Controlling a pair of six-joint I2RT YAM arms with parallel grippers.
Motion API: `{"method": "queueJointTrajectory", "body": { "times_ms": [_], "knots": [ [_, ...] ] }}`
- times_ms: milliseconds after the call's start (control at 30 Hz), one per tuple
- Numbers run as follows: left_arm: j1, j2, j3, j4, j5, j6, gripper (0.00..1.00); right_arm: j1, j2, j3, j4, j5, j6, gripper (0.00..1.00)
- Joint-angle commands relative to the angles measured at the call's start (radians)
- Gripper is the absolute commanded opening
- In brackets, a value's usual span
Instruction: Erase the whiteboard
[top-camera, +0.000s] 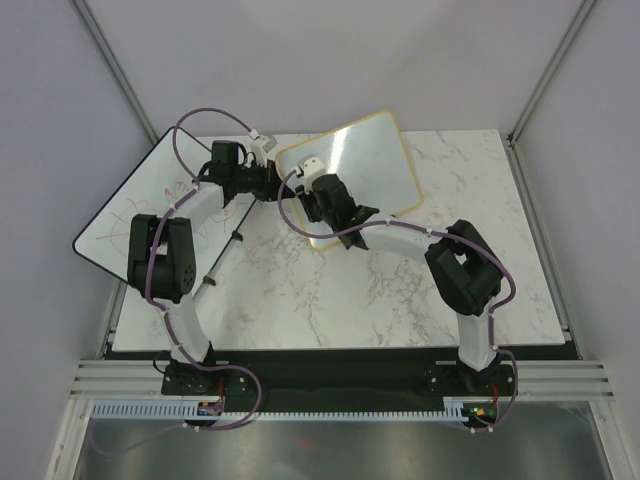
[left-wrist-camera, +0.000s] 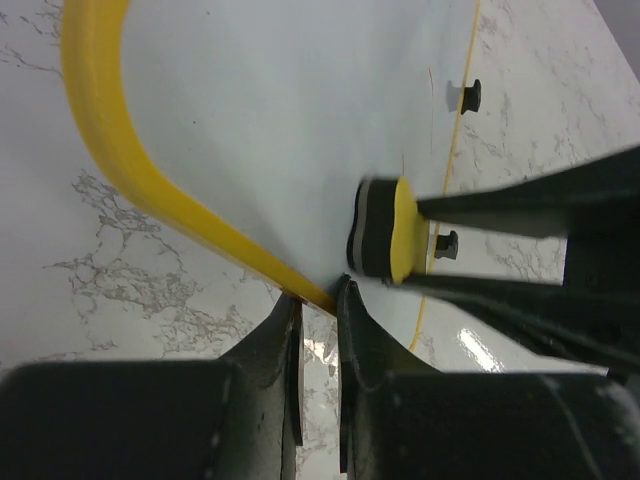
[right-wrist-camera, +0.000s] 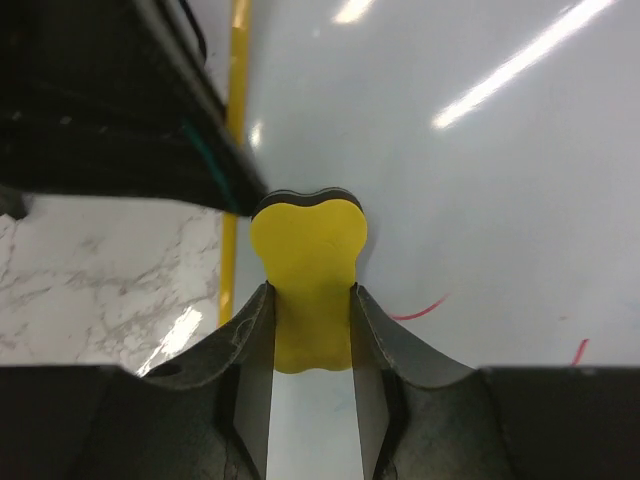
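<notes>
The small whiteboard (top-camera: 370, 165) with a tan frame lies tilted at the table's back middle. My left gripper (top-camera: 274, 183) is shut on its left edge; in the left wrist view the jaws (left-wrist-camera: 320, 300) pinch the yellow-looking frame (left-wrist-camera: 150, 190). My right gripper (top-camera: 303, 192) is shut on a yellow eraser (right-wrist-camera: 308, 268) with a grey felt face, pressed on the board surface (right-wrist-camera: 480, 180) close to that edge. The eraser also shows in the left wrist view (left-wrist-camera: 385, 228). Short red marks (right-wrist-camera: 420, 308) remain beside the eraser. Two black feet (left-wrist-camera: 470, 95) show.
A larger black-edged whiteboard (top-camera: 140, 205) with red scribbles lies at the table's left, partly under my left arm. The marble table (top-camera: 330, 300) stretches to the front and right. Grey walls stand close on both sides.
</notes>
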Motion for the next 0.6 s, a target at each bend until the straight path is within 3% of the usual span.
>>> {"method": "queueJointTrajectory", "body": {
  "times_ms": [0,133,367,467,567],
  "knots": [
    [-0.023,-0.016,0.037,0.018,0.007,0.187,0.04,0.002,0.012,-0.082,-0.039,-0.178,0.052,0.00],
    [-0.023,-0.014,0.041,0.017,0.011,0.184,0.04,-0.065,0.027,-0.098,-0.092,-0.067,0.075,0.00],
    [-0.023,-0.022,0.043,0.004,0.008,0.199,0.04,-0.305,0.039,-0.099,-0.146,0.109,0.127,0.00],
    [-0.025,-0.020,0.043,0.003,0.008,0.201,0.04,-0.342,0.052,-0.081,-0.162,0.100,0.135,0.00],
    [-0.023,-0.017,0.046,0.000,0.007,0.201,0.04,-0.293,0.062,-0.053,-0.162,0.096,0.121,0.00]
  ]
}}
